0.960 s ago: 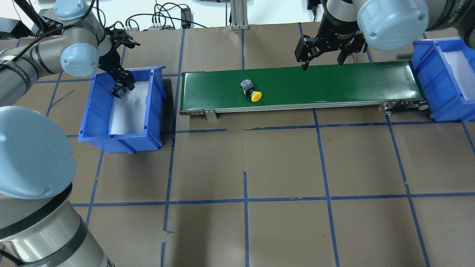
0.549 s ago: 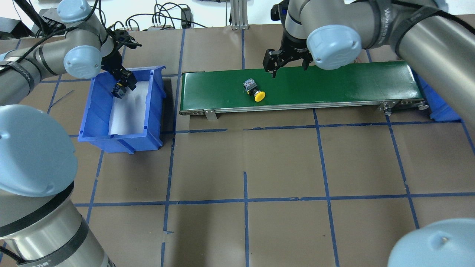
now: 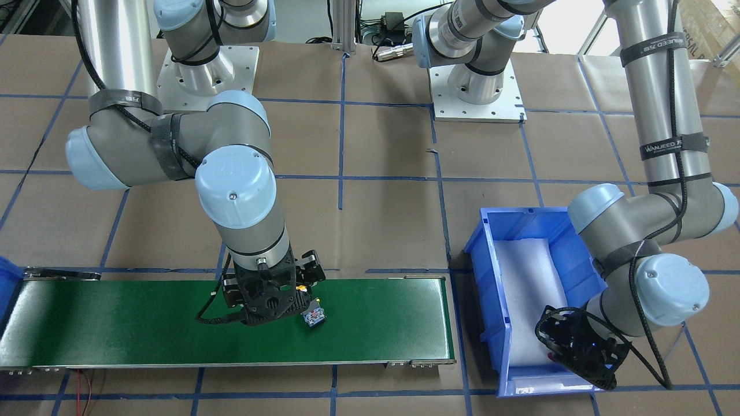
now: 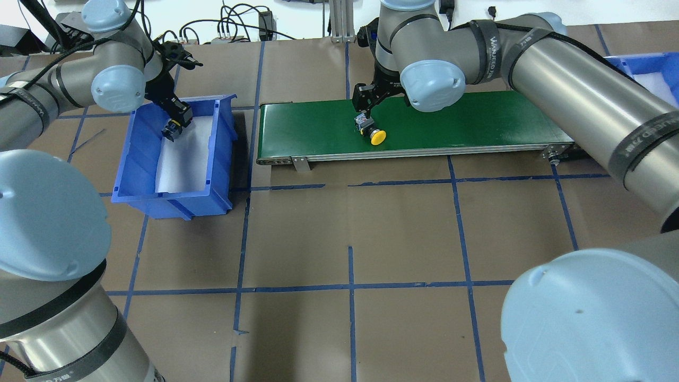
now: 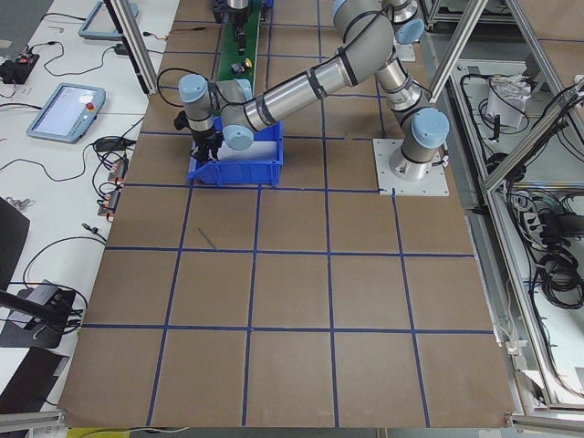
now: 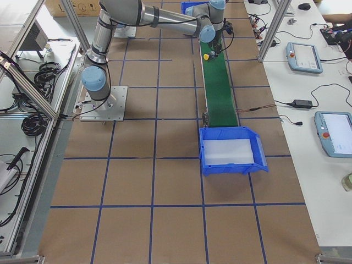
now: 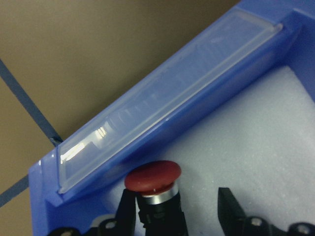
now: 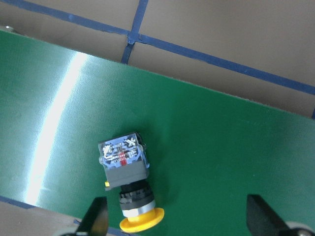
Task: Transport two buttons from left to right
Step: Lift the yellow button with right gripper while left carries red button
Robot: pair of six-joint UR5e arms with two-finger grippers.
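The left claw (image 7: 174, 196) hangs released inside the blue bin (image 7: 162, 113). Its fingers are spread wider than the red button (image 7: 152, 178), which sits between them on the white foam (image 7: 256, 147), close against one finger and clear of the other. The right claw (image 8: 176, 200) is also released over the green belt (image 8: 221, 147), with the yellow button (image 8: 129, 182) lying on its side between the fingers, nearer one of them.

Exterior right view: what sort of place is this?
Likely a robotics lab cell: teach pendants, aluminium frame posts, and a small green conveyor ending at a blue bin.
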